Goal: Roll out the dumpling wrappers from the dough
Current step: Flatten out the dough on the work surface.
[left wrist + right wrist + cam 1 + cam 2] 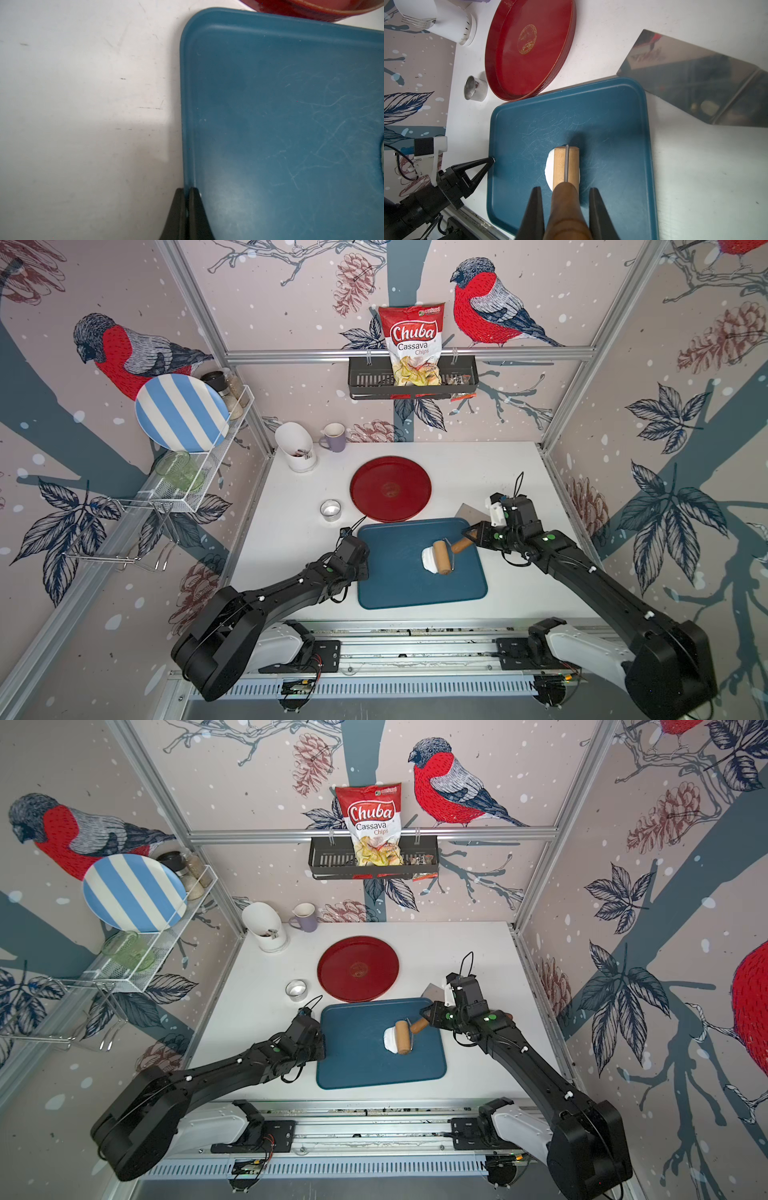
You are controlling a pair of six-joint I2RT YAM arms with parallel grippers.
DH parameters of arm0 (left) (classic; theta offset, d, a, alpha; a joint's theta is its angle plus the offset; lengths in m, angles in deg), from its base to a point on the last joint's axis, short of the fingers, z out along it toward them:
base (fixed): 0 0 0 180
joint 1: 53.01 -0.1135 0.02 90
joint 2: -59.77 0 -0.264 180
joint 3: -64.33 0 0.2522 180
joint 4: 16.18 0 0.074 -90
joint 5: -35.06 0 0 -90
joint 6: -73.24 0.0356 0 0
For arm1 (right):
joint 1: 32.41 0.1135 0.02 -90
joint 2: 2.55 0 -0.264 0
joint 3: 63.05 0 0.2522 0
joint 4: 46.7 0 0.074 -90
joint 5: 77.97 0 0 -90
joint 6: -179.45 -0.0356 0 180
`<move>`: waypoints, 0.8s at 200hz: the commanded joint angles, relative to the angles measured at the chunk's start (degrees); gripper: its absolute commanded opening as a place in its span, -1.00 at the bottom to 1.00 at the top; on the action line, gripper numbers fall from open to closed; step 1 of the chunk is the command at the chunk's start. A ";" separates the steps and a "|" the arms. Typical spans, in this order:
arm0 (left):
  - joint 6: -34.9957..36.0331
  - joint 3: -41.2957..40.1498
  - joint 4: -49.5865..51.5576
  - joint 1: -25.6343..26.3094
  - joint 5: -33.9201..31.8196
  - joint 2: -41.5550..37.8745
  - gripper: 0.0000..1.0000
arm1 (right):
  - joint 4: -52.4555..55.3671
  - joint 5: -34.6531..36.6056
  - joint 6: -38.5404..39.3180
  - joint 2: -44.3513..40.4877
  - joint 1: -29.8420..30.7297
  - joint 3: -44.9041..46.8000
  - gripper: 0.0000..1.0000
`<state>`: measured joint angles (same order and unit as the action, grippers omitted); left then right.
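Right claw (564, 190) grips the wooden roller (559, 164) by its handle atop the dough (549, 166); left claw (187, 189) (closed tight) pinches the blue tray (270, 104) rim.

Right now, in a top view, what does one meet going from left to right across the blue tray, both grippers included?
left gripper pinching the blue tray's edge → dough → rolling pin → right gripper on its handle
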<state>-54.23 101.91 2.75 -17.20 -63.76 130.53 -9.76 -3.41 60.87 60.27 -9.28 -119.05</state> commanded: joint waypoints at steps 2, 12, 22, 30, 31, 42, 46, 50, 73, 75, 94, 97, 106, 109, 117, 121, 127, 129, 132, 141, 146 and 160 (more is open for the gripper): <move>1.19 -0.17 1.89 0.07 1.26 0.23 -1.00 | 2.21 0.24 0.66 0.29 1.48 -0.27 -1.00; 1.19 -0.08 1.77 0.02 1.34 0.28 -1.00 | 1.60 0.66 -0.01 0.72 3.54 -0.38 -1.00; 1.21 -0.08 1.60 0.06 1.44 0.44 -1.00 | 1.13 1.10 -0.68 1.34 5.26 -0.47 -1.00; 1.20 -0.07 1.51 0.05 1.45 0.51 -1.00 | 0.72 1.20 -1.21 1.88 6.32 -0.56 -1.00; 1.19 -0.03 1.46 0.05 1.53 0.56 -1.00 | 0.68 1.20 -1.26 1.91 6.44 -0.56 -1.00; 1.18 -0.01 1.41 0.06 1.61 0.77 -1.00 | 0.46 1.25 -1.48 2.37 6.74 -0.56 -1.00; 1.22 0.00 1.41 0.05 1.61 0.85 -1.00 | 0.51 1.40 -1.43 2.42 6.75 -0.56 -1.00; 1.21 0.01 1.47 0.05 1.60 0.88 -1.00 | 0.59 1.78 -1.39 2.43 6.58 -0.56 -1.00; 1.18 -0.09 1.48 0.06 1.44 0.91 -1.00 | 2.13 3.21 -0.22 1.81 4.06 -0.15 -1.00; 1.18 -0.09 1.48 0.05 1.44 0.88 -1.00 | 2.29 3.15 -0.11 1.74 3.77 -0.09 -1.00; 1.20 -0.08 1.51 0.08 1.35 0.87 -1.00 | 3.83 3.30 1.48 0.55 0.90 0.14 -1.00; 1.18 -0.06 1.51 0.05 1.35 0.87 -1.00 | 4.08 3.39 1.73 0.36 0.61 0.14 -1.00; 1.16 -0.09 1.52 0.00 1.35 0.91 -1.00 | 4.49 3.66 2.03 -0.13 0.08 0.05 -1.00; 1.12 -0.08 1.51 0.04 1.35 0.89 -1.00 | 4.56 3.54 2.19 -0.32 -0.06 0.05 -1.00; 1.24 -0.08 1.50 0.09 1.35 0.87 -1.00 | 4.68 3.33 2.30 -0.50 -0.21 -0.08 -1.00; 1.18 -0.09 1.43 0.06 1.35 0.87 -1.00 | 4.63 3.04 2.24 -0.53 -0.20 -0.12 -1.00; 1.24 -0.09 1.42 0.11 1.43 0.87 -1.00 | 4.57 2.39 2.17 -0.44 -0.20 -0.08 -1.00; 1.24 -0.08 1.42 0.06 1.44 0.89 -1.00 | 4.50 2.12 2.11 -0.34 -0.20 -0.11 -1.00; 1.19 -0.08 1.38 0.05 1.44 0.87 -1.00 | 4.35 1.85 2.06 -0.29 -0.20 -0.20 -1.00; 1.22 0.00 1.33 0.05 1.44 0.96 -1.00 | 4.00 1.28 1.70 -0.09 0.18 -0.23 -1.00; 1.18 -0.01 1.33 0.07 1.51 1.08 -1.00 | 3.69 1.16 1.55 0.06 0.53 -0.30 -1.00; 1.24 0.08 1.29 0.03 1.56 1.23 -1.00 | 2.62 1.29 0.84 0.33 2.10 -0.30 -1.00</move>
<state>-53.95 101.97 2.30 -17.20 -63.81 131.17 -9.06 -2.32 61.00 60.10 -8.93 -119.29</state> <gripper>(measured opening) 0.056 0.166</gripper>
